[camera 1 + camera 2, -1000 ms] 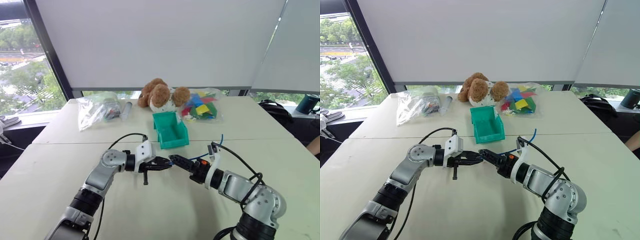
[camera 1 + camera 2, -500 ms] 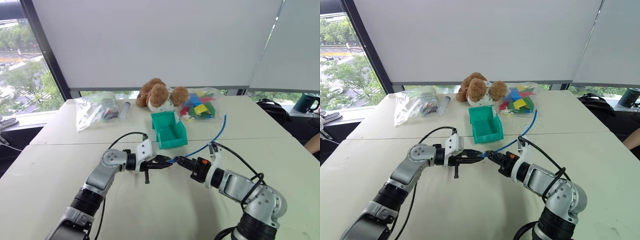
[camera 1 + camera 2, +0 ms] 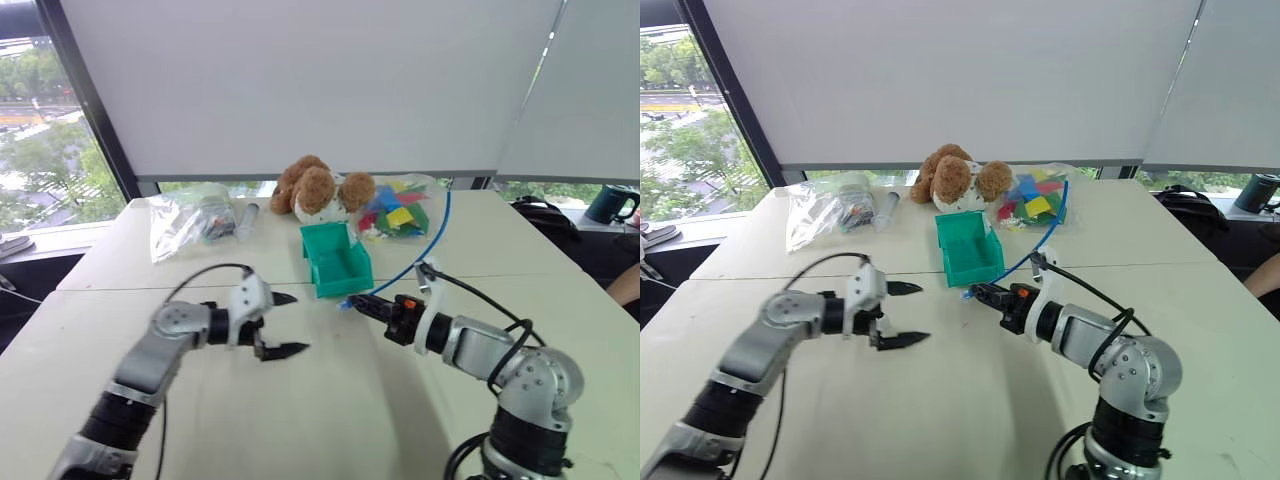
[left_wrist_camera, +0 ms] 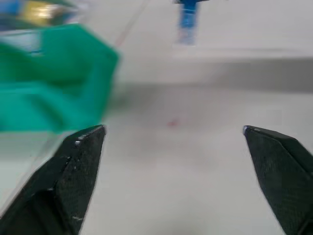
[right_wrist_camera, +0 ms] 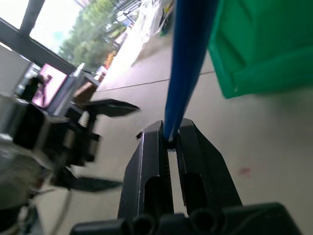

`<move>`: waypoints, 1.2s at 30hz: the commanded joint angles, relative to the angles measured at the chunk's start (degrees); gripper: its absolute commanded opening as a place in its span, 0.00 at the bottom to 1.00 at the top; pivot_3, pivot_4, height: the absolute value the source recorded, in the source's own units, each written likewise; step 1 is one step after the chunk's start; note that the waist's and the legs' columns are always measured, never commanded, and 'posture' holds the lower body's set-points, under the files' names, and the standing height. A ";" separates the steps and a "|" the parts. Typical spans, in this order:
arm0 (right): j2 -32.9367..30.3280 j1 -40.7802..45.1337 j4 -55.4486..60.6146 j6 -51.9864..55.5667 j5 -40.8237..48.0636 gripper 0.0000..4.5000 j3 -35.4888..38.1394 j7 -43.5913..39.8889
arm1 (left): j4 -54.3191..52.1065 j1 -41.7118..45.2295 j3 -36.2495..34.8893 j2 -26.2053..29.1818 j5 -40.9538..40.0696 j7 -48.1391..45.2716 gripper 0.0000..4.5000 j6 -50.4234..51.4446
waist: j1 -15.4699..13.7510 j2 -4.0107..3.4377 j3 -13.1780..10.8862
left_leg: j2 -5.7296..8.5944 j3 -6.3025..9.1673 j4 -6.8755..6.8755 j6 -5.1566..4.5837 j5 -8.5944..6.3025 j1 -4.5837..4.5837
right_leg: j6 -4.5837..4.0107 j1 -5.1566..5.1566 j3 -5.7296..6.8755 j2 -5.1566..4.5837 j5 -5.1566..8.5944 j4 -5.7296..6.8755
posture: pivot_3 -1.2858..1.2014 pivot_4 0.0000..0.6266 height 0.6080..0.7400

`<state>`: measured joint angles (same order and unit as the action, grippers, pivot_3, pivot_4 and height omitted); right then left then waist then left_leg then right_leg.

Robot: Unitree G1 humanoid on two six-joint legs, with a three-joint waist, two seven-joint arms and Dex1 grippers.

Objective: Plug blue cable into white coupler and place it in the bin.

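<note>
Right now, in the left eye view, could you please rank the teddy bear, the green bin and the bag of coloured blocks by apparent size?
1. Teddy bear
2. and 3. Bag of coloured blocks and green bin: too alike to rank.

Blue cable (image 3: 425, 252), teal-green bin (image 3: 338, 262)

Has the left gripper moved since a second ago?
Yes. The left gripper has swung left, away from the bin and the right gripper, and opened.

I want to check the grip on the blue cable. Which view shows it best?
The right wrist view: the blue cable runs straight between the right gripper fingers, pinched shut. The eye views show its whole arc beside the bin; the left wrist view catches its blurred end.
</note>
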<state>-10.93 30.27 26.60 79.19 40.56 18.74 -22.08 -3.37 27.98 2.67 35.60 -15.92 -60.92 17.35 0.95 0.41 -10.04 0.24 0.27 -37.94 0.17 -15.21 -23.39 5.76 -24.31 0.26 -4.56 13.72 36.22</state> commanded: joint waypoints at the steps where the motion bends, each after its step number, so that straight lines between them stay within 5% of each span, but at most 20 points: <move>1: -5.75 -0.68 1.08 -7.42 -1.73 0.00 -7.64 -4.76 | -4.46 -1.38 -7.52 3.03 -3.25 3.76 1.00 3.98 | 0.06 0.01 -0.01 | 0.00 -0.01 0.00 0.00 0.00 0.00 | 0.00 0.00 0.00 0.00 0.00 -0.01 | 0.52 0.24 1.00; 10: -11.78 0.14 -3.89 -18.26 -5.34 0.00 -16.56 -9.65 | -1.94 -11.16 -10.19 6.20 -0.53 6.17 1.00 0.28 | -0.16 0.04 -0.03 | -0.02 -0.04 0.03 0.00 0.00 0.00 | 0.00 -0.01 0.00 0.00 0.00 -0.03 | 0.52 0.24 1.00; 28: -13.35 -0.83 -2.03 -19.00 -4.24 0.00 -16.66 -8.12 | 17.15 -6.44 -1.67 -5.58 5.69 10.67 1.00 -13.14 | -0.42 0.06 -0.02 | -0.01 -0.07 0.00 0.00 0.00 -0.02 | 0.00 -0.02 0.01 -0.08 -0.02 -0.03 | 0.52 0.24 1.00; 31: -13.43 -1.11 -1.47 -18.60 -4.03 0.00 -16.60 -7.70 | 19.47 -5.50 -1.41 -7.03 5.51 10.65 0.80 -14.53 | -0.35 0.06 -0.02 | 0.02 -0.07 0.00 0.00 0.00 -0.03 | 0.00 0.00 0.00 -0.13 -0.02 -0.04 | 0.52 0.24 1.00; 36: -13.67 -1.18 -0.71 -17.90 -3.71 0.00 -16.73 -7.39 | 21.26 -4.59 -1.43 -8.13 4.59 9.09 0.23 -15.18 | -0.33 0.06 -0.02 | 0.01 -0.06 -0.01 0.00 0.00 -0.03 | 0.01 -0.01 0.01 -0.11 -0.02 -0.03 | 0.52 0.24 1.00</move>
<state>-23.81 28.95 22.93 61.24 35.37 0.90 -29.51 18.17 22.43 1.46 27.42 -10.66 -51.10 3.26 0.62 0.47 -10.05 0.25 0.21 -37.95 0.17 -15.21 -23.42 5.77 -24.31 0.27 -4.67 13.70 36.19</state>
